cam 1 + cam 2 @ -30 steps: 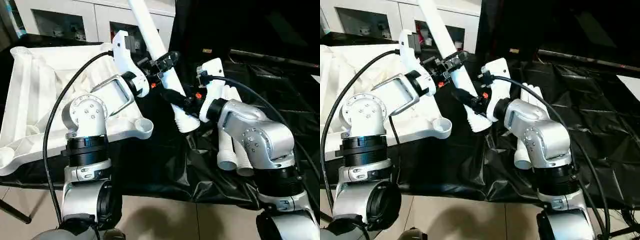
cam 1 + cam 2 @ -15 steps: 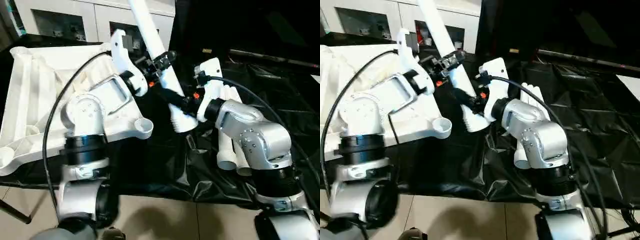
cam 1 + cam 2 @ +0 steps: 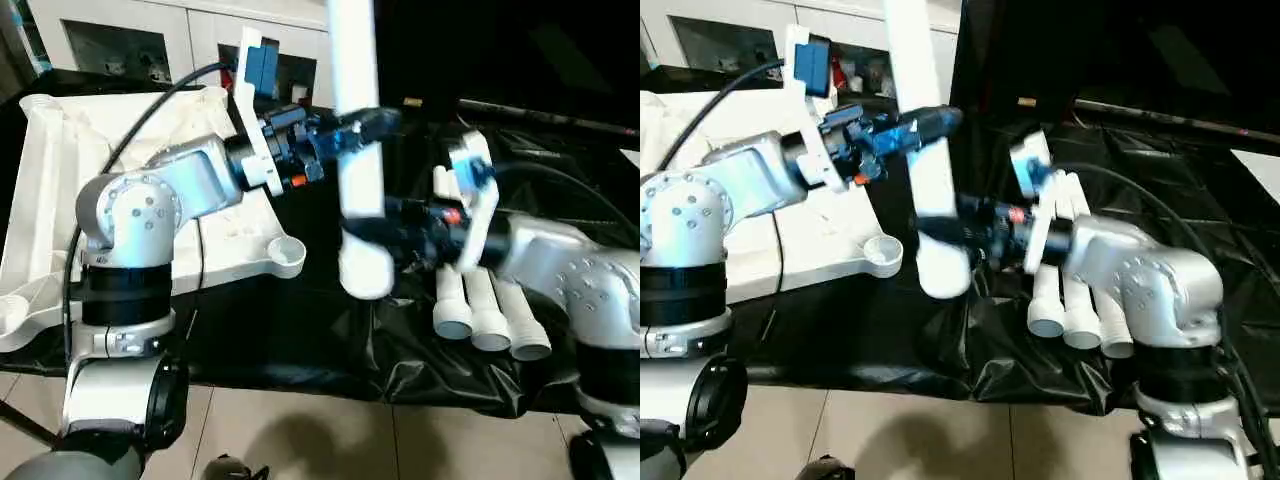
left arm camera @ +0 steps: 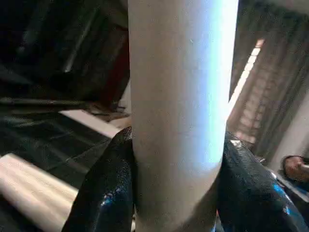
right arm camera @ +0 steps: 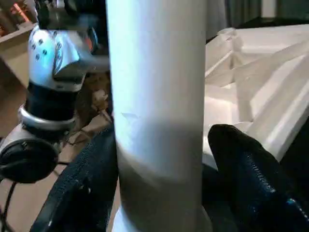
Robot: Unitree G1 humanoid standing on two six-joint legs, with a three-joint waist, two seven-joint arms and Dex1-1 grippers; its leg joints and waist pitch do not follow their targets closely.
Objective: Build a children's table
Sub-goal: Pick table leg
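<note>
**Inspector:** Which step is in hand?

**Robot:** I am holding one table leg nearly upright above the black cloth. My left gripper is clamping it partway up, both fingers pressed against the tube. My right gripper is sitting lower on the same leg, but one finger is standing clear of the tube, so I am reading that hold as loosened.

**Inspector:** Where is the tabletop?

**Robot:** The tabletop is lying ribbed side up on my left, its near corner socket open and just beside the leg's lower end. Three more legs are lying together on the cloth at my right.

**Inspector:** What does the next move call for?

**Robot:** In my judgement, bringing the leg's lower end over that socket, keeping it upright, then pressing it in.
</note>
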